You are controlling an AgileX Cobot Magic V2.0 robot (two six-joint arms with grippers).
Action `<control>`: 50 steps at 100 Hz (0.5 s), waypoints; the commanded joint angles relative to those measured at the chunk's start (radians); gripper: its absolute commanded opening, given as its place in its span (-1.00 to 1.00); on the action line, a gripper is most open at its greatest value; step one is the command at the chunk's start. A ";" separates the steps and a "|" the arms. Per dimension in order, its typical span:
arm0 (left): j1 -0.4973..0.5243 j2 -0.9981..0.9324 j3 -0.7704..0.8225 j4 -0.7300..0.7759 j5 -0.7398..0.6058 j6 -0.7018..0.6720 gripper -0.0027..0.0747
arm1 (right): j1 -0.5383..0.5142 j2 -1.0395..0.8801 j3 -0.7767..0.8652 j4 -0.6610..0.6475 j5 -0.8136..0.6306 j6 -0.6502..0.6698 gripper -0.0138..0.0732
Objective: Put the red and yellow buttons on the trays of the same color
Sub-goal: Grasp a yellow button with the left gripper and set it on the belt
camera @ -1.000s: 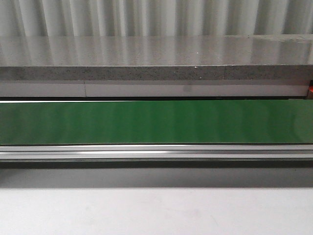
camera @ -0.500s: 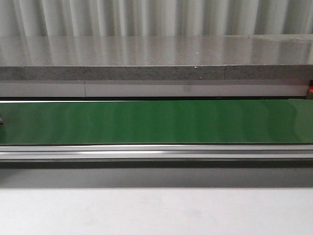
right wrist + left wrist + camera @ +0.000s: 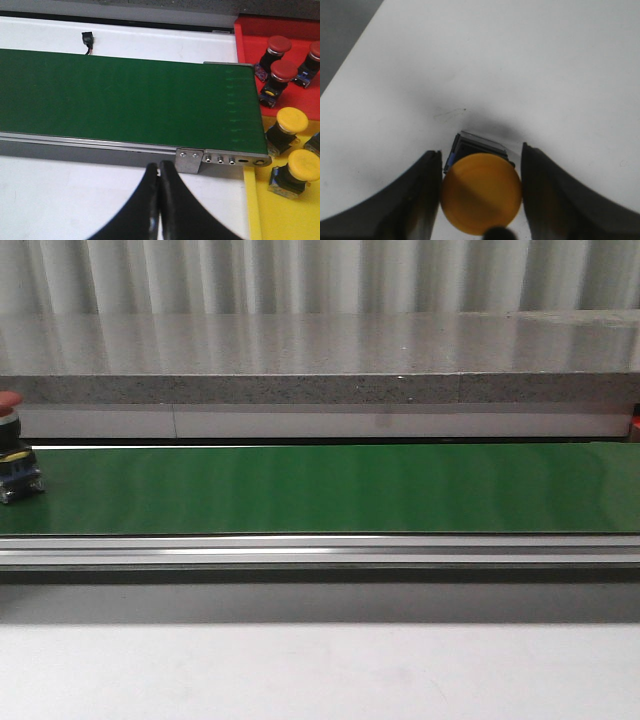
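Left gripper (image 3: 481,172) clamped on yellow button (image 3: 481,199), above white table (image 3: 520,60). Red button (image 3: 14,460) upright at belt (image 3: 320,490) left end. Right gripper (image 3: 159,172) closed, empty, by belt's right end; trays there: red tray (image 3: 250,35), yellow tray (image 3: 252,210). Which arm nearer: cannot tell.

A green conveyor belt (image 3: 320,490) runs beneath a grey speckled ledge (image 3: 320,388).

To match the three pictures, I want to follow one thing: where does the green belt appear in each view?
Front view: the green belt runs as a wide band across the whole middle, a red button standing at its left end.
Left wrist view: not in it.
Right wrist view: the belt fills the middle and ends beside the red tray.
Shared landmark: the metal rail along the belt's near edge.
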State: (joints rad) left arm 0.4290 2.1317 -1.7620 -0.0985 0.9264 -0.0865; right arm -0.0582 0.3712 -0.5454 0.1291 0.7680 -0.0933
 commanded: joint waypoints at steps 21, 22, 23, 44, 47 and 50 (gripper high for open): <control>-0.001 -0.056 -0.031 -0.014 -0.016 -0.004 -0.62 | 0.002 0.006 -0.024 -0.001 -0.067 -0.009 -0.84; -0.001 -0.056 -0.031 -0.014 -0.016 -0.004 -0.62 | 0.002 0.006 -0.024 -0.001 -0.067 -0.009 -0.84; -0.001 -0.056 -0.031 -0.014 -0.016 -0.004 -0.62 | 0.002 0.006 -0.024 -0.001 -0.067 -0.009 -0.84; -0.007 -0.110 -0.031 -0.012 -0.004 -0.002 -0.62 | 0.002 0.006 -0.024 -0.001 -0.067 -0.009 -0.84; -0.010 -0.122 -0.031 -0.012 0.003 0.001 -0.62 | 0.002 0.006 -0.024 -0.001 -0.067 -0.009 -0.84; -0.010 -0.135 -0.031 -0.010 0.012 0.001 -0.62 | 0.002 0.006 -0.024 -0.001 -0.067 -0.009 -0.84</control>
State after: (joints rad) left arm 0.4290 2.1082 -1.7620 -0.1004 0.9416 -0.0846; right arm -0.0582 0.3712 -0.5454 0.1291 0.7680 -0.0933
